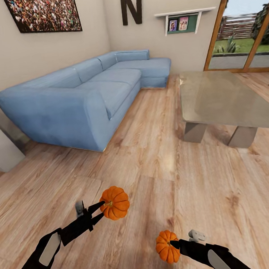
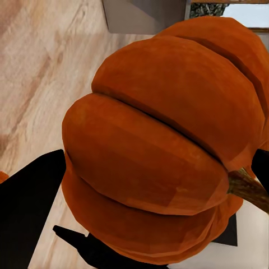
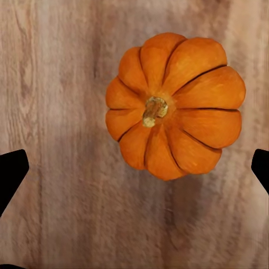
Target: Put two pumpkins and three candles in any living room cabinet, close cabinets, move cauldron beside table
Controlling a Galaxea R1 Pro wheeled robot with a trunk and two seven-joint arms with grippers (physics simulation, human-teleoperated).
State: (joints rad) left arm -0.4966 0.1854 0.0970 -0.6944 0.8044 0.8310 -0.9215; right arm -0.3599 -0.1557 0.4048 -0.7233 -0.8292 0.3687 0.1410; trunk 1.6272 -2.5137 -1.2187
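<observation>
The left gripper (image 1: pixel 101 207) is closed on a pumpkin (image 1: pixel 115 202), held by its stem end above the wooden floor (image 1: pixel 162 169); in the left wrist view this pumpkin (image 2: pixel 162 140) bulges right against the dark fingers (image 2: pixel 31 207), stem out to one side. The right gripper (image 1: pixel 173 243) touches a second pumpkin (image 1: pixel 167 246) in the head view; in the right wrist view that pumpkin (image 3: pixel 175 104) sits stem-up on the floor between and beyond the wide-apart fingertips (image 3: pixel 10 174), so the jaws look open and hold nothing. The grey table (image 1: pixel 226 101) stands well apart to the right, and the blue sofa (image 1: pixel 85 94) along the wall to the left.
</observation>
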